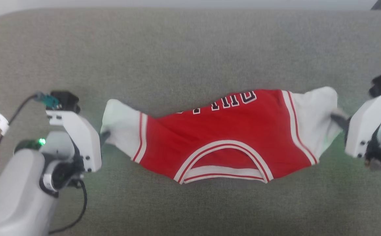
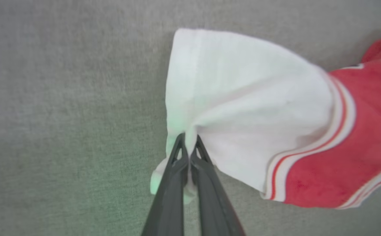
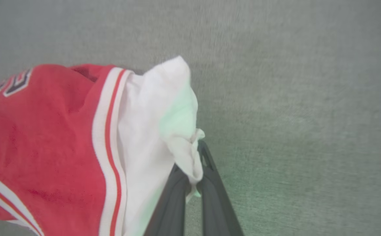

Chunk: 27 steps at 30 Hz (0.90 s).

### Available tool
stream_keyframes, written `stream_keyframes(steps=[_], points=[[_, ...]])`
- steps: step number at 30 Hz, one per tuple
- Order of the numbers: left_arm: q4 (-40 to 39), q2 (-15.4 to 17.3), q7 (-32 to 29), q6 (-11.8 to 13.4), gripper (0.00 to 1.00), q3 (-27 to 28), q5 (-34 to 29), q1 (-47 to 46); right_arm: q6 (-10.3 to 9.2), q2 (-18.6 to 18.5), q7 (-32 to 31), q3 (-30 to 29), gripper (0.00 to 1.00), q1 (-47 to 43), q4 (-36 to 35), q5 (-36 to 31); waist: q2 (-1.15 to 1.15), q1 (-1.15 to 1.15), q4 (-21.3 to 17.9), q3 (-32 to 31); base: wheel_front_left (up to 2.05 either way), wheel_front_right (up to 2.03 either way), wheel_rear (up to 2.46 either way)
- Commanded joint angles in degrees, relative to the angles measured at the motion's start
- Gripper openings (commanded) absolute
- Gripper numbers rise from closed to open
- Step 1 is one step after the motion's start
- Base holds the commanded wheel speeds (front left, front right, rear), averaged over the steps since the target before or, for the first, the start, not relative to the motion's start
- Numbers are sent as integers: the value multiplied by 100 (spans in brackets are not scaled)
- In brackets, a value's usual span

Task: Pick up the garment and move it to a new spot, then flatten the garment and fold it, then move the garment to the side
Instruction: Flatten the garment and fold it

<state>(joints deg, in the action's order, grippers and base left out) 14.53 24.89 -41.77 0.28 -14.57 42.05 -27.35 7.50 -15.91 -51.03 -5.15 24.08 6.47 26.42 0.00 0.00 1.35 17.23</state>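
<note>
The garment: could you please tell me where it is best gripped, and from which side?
Grip the garment by its two white sleeve ends, the left gripper from the left, the right gripper from the right. It is stretched crosswise, sleeves sticking outward, and each gripper is shut on one.

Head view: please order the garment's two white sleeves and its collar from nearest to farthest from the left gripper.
1. Left-side white sleeve, pinched in the left gripper.
2. Collar, middle of the garment, near edge.
3. Right-side white sleeve, far right, held by the right gripper.
</note>
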Motion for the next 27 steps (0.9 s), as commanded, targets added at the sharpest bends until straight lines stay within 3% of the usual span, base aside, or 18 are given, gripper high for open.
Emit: stream_keyframes(steps=[1,8,14,27], points=[[-68,10,-18,5,0,19,22,-132,-2,28,-13,-38,0,64,-30,23,0,0,34,-137,0,0,0],[-372,127,-344,157,0,142,102,-651,-2,229,-163,-252,0,657,-184,-49,0,0,58,-673,0,0,0],[-476,126,-558,99,0,136,183,-1283,-2,469,-96,-312,0,1308,-60,-58,0,0,71,-1070,0,0,0],[407,-118,-298,-118,0,69,3,-3008,-2,786,645,-145,0,2767,842,-270,0,0,6,-1641,0,0,0]])
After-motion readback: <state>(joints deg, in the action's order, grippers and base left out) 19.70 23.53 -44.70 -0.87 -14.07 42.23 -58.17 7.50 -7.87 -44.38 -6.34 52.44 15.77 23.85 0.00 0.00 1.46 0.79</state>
